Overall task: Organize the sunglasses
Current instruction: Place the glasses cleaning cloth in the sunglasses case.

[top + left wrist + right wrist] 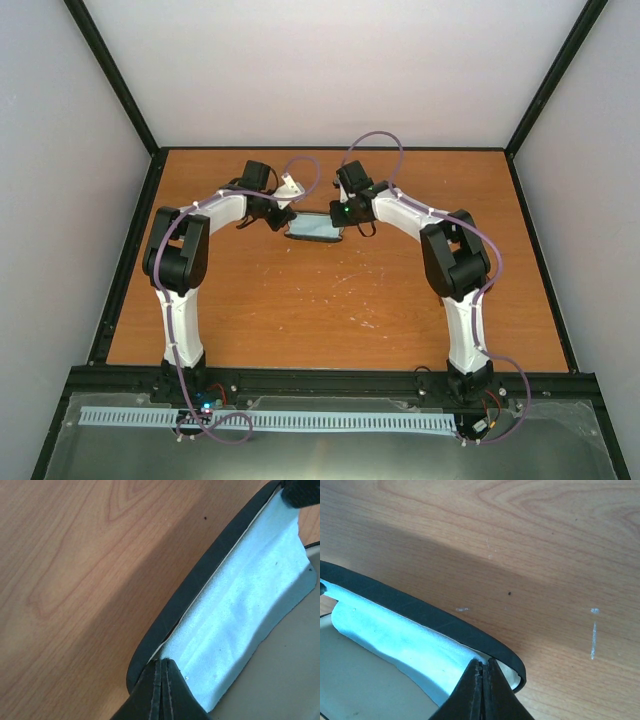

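Both arms met over an open, rounded black oblong case [313, 229] at the far middle of the orange-brown wooden bench [330, 300]. My left claw [161, 692] had its two dark fingers pressed together, with the tips at one end of the case's rim. I could not tell whether they pinched the rim or only touched it. My right claw [482, 690] was likewise pressed together, at the opposite end of the same rim.

Running away from each claw, just inside the rim, lay a soft pale blue cloth [240, 610], rumpled along the edge. The case's smooth beige lining [360, 685] showed beyond it.

The sunglasses were not visible in any view. I judged that they probably lay under the cloth inside the case, between the two claws, though I could not confirm it. I expected them to be light, with a thin frame that bends easily, hinged arms that swing loose, and slick lenses that scratch. I would take hold at the bridge or where an arm meets the frame, never on a lens, and squeeze gently.
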You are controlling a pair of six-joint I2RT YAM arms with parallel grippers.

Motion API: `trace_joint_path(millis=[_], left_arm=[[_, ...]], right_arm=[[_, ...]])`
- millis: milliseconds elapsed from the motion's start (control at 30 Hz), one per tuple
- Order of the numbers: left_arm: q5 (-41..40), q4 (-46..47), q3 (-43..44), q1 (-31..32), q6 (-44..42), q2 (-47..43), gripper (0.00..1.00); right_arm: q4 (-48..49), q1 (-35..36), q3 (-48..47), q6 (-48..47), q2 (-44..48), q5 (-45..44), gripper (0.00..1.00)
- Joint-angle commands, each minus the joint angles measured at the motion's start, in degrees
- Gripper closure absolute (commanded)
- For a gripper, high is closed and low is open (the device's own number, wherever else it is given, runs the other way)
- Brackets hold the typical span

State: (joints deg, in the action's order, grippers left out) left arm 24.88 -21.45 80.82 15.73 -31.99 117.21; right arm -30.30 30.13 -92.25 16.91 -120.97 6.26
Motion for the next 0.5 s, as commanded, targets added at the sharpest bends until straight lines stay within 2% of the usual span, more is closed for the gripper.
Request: trace_joint_path(millis=[0,467], left_arm=[[-0.6,0.7,2.8,-0.6,0.3,0.7,0.99],[-1.1,0.9,2.4,-0.7,1.2,0.0,0.85]], right_arm=[[-0.7,-0.4,-2.1,-0.8,-1.6,0.1,0.95],[-1.5,-0.4,-3.2,-0.9,-1.5,-1.0,0.84]])
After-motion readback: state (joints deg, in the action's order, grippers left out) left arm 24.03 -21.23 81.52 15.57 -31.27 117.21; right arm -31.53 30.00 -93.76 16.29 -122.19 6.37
